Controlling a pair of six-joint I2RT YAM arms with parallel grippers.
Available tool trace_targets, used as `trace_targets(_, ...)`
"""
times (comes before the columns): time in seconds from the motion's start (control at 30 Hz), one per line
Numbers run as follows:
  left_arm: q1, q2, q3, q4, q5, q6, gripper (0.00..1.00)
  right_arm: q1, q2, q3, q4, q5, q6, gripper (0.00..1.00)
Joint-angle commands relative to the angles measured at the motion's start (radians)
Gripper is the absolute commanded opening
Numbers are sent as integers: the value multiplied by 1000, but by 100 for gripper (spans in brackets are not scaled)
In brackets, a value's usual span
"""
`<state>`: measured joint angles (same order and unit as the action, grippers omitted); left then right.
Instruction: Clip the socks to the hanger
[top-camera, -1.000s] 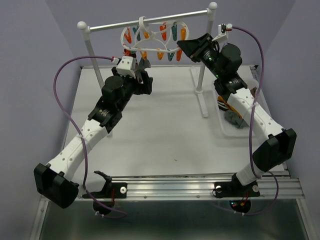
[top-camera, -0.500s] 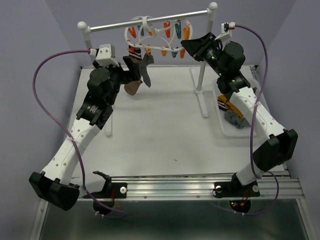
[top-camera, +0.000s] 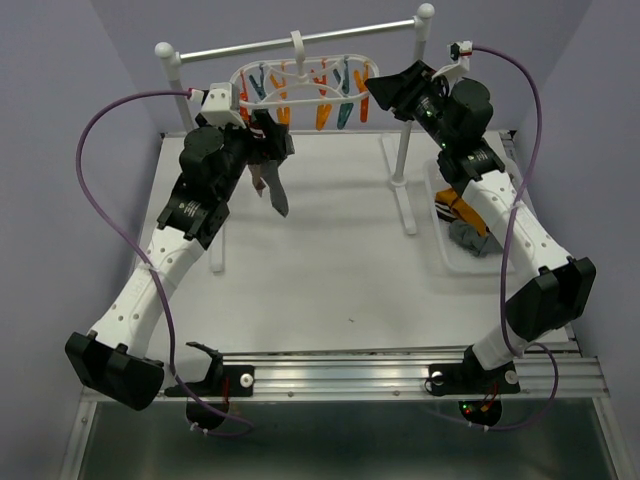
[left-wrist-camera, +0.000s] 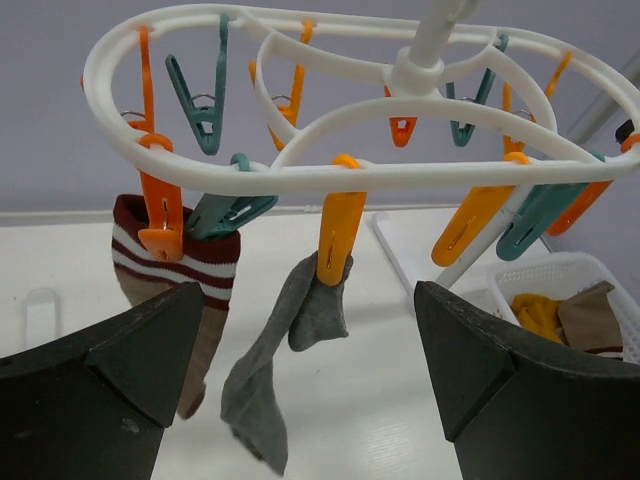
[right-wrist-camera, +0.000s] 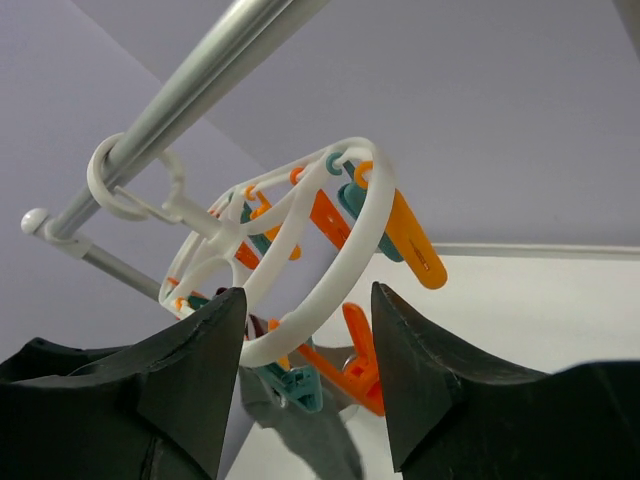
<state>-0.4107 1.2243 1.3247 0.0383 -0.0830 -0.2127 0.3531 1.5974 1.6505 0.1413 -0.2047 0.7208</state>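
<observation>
Walls (top-camera: 60, 100): plain lavender on all sides, meeting in corners at 11 and 1 o'clock. White matte surface (top-camera: 330, 260), a small dark speck at about 6 o'clock. White two-post rack (top-camera: 180, 100) along the 12 o'clock edge, with a metal crossbar (top-camera: 220, 52) and flat feet lying on the surface. White mesh basket (left-wrist-camera: 590, 268) at 3 o'clock. Aluminium rail (top-camera: 400, 365) along the 6 o'clock edge, with dark grey-green floor (top-camera: 330, 440) below it. Light is even and shadows are soft.

A white rack (top-camera: 402, 160) with a metal crossbar (top-camera: 380, 27) stands on the table (top-camera: 330, 260) beside a white basket (top-camera: 446, 250).
</observation>
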Motion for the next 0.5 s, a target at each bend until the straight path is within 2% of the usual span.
trace_targets(0.0, 4, -9, 59, 28, 9, -1, 99, -6, -59, -1, 9, 14, -89, 60)
trace_targets(0.27, 7, 58, 117, 35, 6, 4, 99, -6, -80, -23, 6, -65, -205, 64)
trace_targets(0.47, 18, 116, 136, 31, -18, -8, 99, -6, -79, -11, -40, -48, -245, 65)
